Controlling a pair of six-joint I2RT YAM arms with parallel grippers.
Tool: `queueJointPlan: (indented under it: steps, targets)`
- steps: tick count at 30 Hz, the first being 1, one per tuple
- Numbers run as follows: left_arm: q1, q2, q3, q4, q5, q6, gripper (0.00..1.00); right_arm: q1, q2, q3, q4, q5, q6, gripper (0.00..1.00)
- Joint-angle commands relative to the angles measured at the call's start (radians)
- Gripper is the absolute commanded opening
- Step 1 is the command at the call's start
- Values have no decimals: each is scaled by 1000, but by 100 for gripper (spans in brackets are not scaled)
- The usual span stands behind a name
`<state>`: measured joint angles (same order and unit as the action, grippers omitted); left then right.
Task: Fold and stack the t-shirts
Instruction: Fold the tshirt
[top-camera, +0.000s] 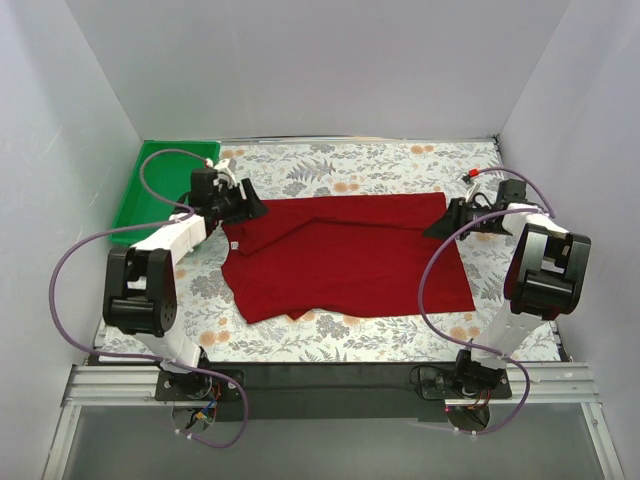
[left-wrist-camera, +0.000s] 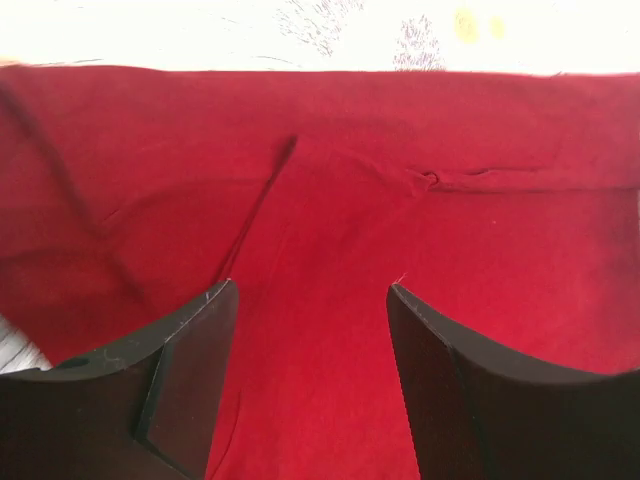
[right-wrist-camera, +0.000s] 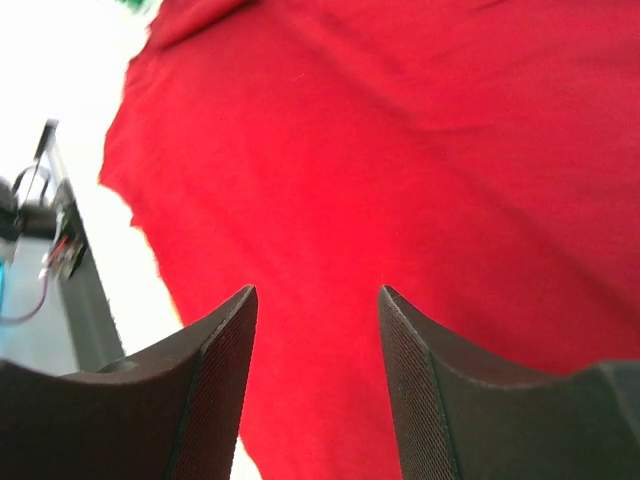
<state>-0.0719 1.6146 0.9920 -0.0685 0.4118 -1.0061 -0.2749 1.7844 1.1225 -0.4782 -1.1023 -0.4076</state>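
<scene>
Our dark red t-shirt (top-camera: 345, 255) lies mostly flat in the middle of the floral worktop (top-camera: 380, 165), long axis running left to right. There's a tiny white fleck (top-camera: 236, 243) at its left end, too small for us to read. Only the top view gives us the whole shirt, plus the green tray (top-camera: 150, 200) at the far-left corner. The wrist views are just red cloth up close, and the left one catches a diagonal crease (left-wrist-camera: 265, 200). Left tool (left-wrist-camera: 312, 285) sits over the shirt's far-left corner and right tool (right-wrist-camera: 318, 290) over its far-right corner. Both have their fingers apart and are gripping nothing.
</scene>
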Motion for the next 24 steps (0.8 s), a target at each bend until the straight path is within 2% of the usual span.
queueJointPlan:
  steps: [1, 10, 24]
  targets:
    - [-43, 48, 105, -36, -103, 46, 57, 28, -69, -32, -68, -39, -71, 49]
    - [-104, 299, 359, -105, -143, 90, 55, 28, -54, -50, -109, -42, -123, 49]
    - [-151, 419, 433, -169, -113, 101, 52, 14, -49, -49, -114, -47, -129, 49]
